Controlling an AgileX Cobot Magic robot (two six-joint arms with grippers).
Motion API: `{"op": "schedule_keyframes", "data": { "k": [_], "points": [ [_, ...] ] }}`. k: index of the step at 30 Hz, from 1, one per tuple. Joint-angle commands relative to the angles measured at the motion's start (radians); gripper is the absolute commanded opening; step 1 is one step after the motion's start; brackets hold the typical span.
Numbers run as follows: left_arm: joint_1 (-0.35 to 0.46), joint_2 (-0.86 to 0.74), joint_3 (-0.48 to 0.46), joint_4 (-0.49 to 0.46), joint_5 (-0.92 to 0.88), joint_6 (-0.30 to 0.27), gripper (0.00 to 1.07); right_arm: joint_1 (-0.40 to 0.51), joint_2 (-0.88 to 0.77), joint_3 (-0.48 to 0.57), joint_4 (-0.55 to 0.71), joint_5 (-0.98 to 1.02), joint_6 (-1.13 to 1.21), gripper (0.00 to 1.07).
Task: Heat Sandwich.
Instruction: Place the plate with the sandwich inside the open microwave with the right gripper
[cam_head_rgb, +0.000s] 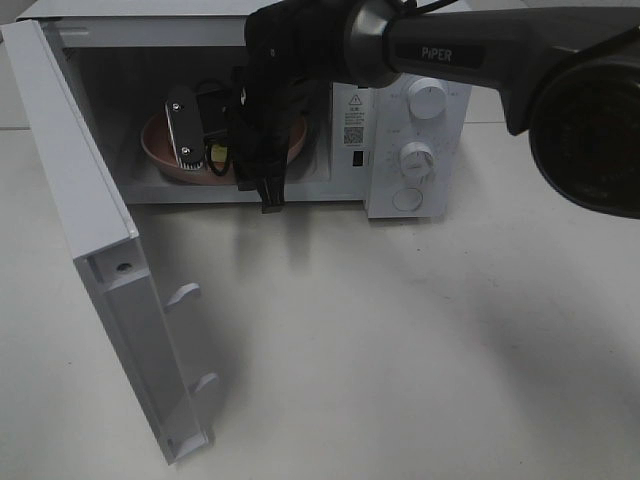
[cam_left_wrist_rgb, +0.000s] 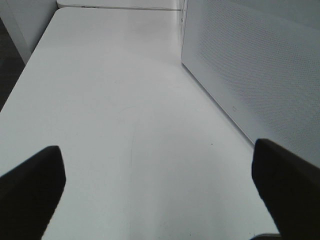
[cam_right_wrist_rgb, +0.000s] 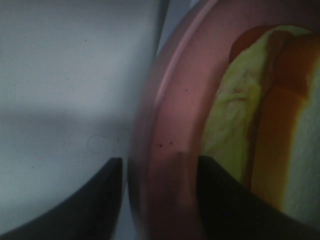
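Your right gripper (cam_right_wrist_rgb: 159, 160) has its fingers apart astride the rim of the pink plate (cam_right_wrist_rgb: 175, 100), inside the microwave (cam_head_rgb: 400, 120) at eleven o'clock. The sandwich (cam_right_wrist_rgb: 270, 125) lies on that plate. Your left gripper (cam_left_wrist_rgb: 157, 147) gapes wide over the table (cam_left_wrist_rgb: 125, 100).

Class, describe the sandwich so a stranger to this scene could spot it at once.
Find the white microwave with its door swung open. Inside sits a round pink plate. The sandwich lies on it: white bread, tan crust, yellowish-green filling.
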Motion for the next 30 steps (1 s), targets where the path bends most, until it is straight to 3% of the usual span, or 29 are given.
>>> {"op": "schedule_keyframes", "data": {
  "k": [1,5,20,30],
  "points": [
    [-0.005,-0.016,0.002,-0.005,-0.009,-0.002,0.96,0.0,-0.006,-0.004,-0.001,-0.025,0.095,0.69],
    [-0.005,-0.016,0.002,-0.005,-0.009,-0.002,0.96,0.0,-0.006,-0.004,0.0,-0.019,0.131,0.79],
    [-0.005,-0.016,0.002,-0.005,-0.009,-0.002,0.96,0.0,-0.031,-0.003,0.0,-0.017,0.188,0.76],
    [-0.005,-0.016,0.002,-0.005,-0.009,-0.002,0.96,0.0,-0.093,0.1,-0.031,-0.031,0.218,0.76]
  ]
}}
